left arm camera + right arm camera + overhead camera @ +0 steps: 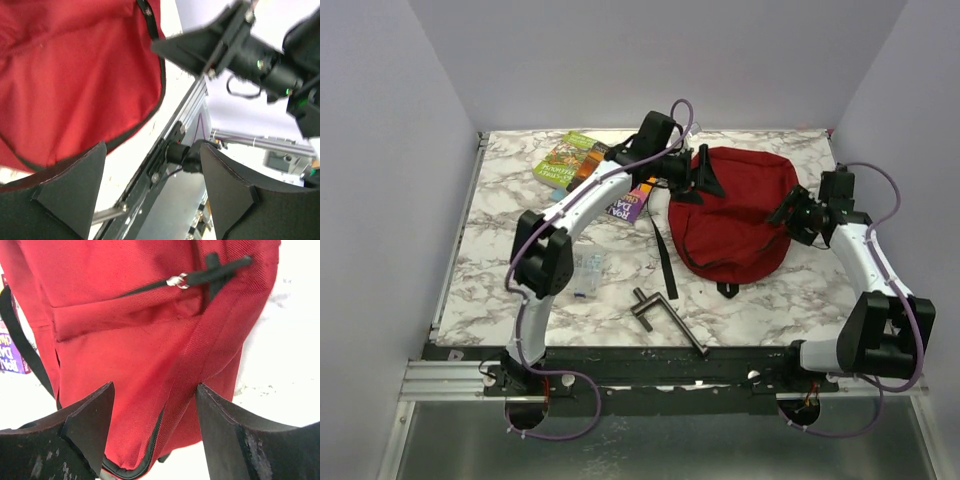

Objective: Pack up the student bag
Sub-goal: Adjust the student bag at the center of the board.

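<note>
Top external / bag: student bag point(735, 215) lies flat on the bench point(500, 230) between the two hands; looks zipped, nothing visibly packed.
L state: left hand point(698, 180) at the bag's far rim, spread wide, gripping nothing.
R state: right hand point(788, 212) at the opposite flank, facing the left one, spread, gripping nothing.
Cargo: green book point(565, 160) and purple book point(630, 203) lie behind the left hand, partly under its arm. The clear pouch point(588, 270) and metal bar point(665, 315) are well back toward the bases.
Writing: purple cover shows "ROA" over "DA", the rest is hidden by the arm; green cover too small to read.
Left wrist / bag: red panel with black piping sits ahead of the fingers point(70, 195), off to one side. The gap shows only bench and rail point(185, 115), so released.
Right wrist / bag: red fabric fills the view ahead of the fingers point(85, 430); can't tell if the tips touch it.
Zip: zipper pull point(215, 272), a black tab on a metal ring, is ahead of the gap, slightly off-centre.
Writing: purple corner at the edge, letters cut off; no brand tag seen on the bag.
Step (my read): unzip before loading.
How: right hand takes the tab, not the fabric fold. Left hand pinches the rim for counter-tension. Pull along the zip track, not up, or the soft bag will just slide.
Risk: strap point(663, 255) trails behind the left hand; keep it out of the grip.
</note>
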You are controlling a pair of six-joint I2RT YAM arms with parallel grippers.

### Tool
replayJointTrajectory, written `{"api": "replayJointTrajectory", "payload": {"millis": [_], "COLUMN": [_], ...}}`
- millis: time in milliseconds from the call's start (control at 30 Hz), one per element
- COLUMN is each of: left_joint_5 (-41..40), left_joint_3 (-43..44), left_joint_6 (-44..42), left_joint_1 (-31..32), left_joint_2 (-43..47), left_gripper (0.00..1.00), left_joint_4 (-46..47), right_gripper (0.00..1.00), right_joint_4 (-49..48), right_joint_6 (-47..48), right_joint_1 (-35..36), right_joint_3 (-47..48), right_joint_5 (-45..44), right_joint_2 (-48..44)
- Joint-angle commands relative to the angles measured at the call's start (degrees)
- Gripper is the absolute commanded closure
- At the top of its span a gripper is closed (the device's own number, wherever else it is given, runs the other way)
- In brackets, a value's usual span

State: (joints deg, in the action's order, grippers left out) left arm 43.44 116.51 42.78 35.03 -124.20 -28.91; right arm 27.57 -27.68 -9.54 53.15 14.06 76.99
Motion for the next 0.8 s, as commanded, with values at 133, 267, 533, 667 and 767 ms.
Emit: {"api": "replayJointTrajectory", "payload": {"millis": [133,267,533,667,767], "left_joint_5": [-6.19,-8.53,-8.98,-8.66,-8.60], "left_joint_3": [-19.98,-27.05,-33.22,-35.83,-37.64], "left_joint_6": [-6.96,-1.68,5.61,6.36,6.53], "left_joint_1": [3.00,4.00,2.80,1.68,0.81], "left_joint_2": [12.47,13.80,13.57,13.52,13.71], "left_gripper": [0.22,0.22,0.22,0.21,0.21], "left_joint_4": [-5.71,-2.46,6.99,9.48,9.80], "right_gripper": [0.37,0.35,0.28,0.24,0.17], "right_joint_4": [2.44,-1.69,-12.17,-3.95,1.57], "right_joint_6": [1.95,-1.12,-11.55,-6.87,-3.20], "right_joint_1": [6.28,7.31,19.19,19.21,19.12], "right_joint_3": [7.10,-1.62,-16.62,-10.94,-6.46], "right_joint_5": [-12.44,-3.91,12.59,5.43,-0.26], "right_joint_2": [8.38,5.15,1.23,-1.33,-2.96]}}
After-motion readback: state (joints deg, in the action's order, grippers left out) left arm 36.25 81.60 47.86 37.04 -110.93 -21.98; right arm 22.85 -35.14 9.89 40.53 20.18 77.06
